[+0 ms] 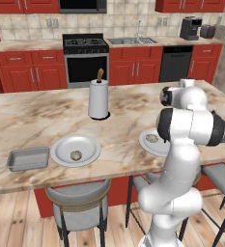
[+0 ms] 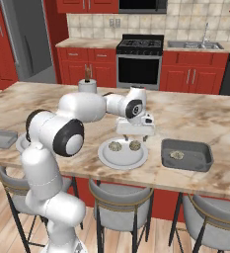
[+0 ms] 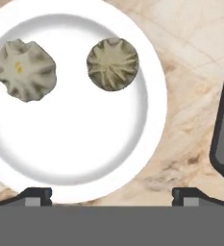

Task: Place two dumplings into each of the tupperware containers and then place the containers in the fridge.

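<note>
My gripper (image 2: 135, 137) hangs open and empty just above a round white plate (image 2: 122, 157) near the counter's front edge. Two dumplings (image 2: 115, 146) (image 2: 134, 145) lie on that plate. In the hand view the same dumplings (image 3: 24, 69) (image 3: 112, 64) lie ahead of my fingertips (image 3: 36, 194). Right of the plate stands a grey tupperware container (image 2: 186, 154) with one dumpling (image 2: 176, 155) inside. The other container (image 1: 28, 158) sits at the counter's left end, with nothing visible in it. Beside it, a second plate (image 1: 76, 144) carries one dumpling (image 1: 76, 155). The fridge (image 2: 27, 44) stands far back on the left.
A paper towel roll (image 1: 98, 99) stands upright mid-counter behind the plates. Grey stools (image 1: 80, 200) line the counter's near side. A stove (image 1: 85, 46) and sink (image 1: 131, 41) sit along the back wall among red cabinets.
</note>
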Controlling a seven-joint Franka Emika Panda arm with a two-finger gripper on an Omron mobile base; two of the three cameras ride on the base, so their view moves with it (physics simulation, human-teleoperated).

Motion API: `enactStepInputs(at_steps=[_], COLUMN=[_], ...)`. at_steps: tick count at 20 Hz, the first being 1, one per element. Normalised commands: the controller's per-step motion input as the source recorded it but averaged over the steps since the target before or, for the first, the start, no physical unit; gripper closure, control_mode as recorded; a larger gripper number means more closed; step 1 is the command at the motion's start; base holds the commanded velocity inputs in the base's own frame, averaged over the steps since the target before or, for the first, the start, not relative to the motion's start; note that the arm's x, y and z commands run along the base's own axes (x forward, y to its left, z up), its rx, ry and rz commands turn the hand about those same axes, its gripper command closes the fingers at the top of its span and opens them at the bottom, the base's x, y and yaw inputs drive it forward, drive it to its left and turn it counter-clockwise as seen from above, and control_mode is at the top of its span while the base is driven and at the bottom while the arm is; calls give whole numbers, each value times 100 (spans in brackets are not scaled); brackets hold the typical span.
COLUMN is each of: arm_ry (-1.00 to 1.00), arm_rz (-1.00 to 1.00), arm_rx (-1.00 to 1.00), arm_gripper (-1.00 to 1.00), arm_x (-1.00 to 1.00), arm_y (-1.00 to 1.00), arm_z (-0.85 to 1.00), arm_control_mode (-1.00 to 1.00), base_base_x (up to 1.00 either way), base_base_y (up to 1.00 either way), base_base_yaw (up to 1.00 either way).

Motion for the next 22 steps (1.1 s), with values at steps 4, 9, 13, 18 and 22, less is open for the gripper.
enactStepInputs(at_steps=[4, 9, 13, 18, 22], arm_ry=[14, 11, 4, 4, 2], arm_rz=[1, 2, 0, 0, 1], arm_rx=[0, 0, 1, 7, 15], arm_gripper=[-100, -100, -100, -100, -100], arm_x=[-11, -16, -16, 0, 8], arm_y=[92, 74, 1, 0, 0], arm_z=[1, 0, 0, -10, -16], arm_control_mode=[-100, -100, -100, -100, -100], base_base_x=[0, 0, 0, 0, 0], base_base_y=[0, 0, 0, 0, 0], base_base_yaw=[0, 0, 0, 0, 0])
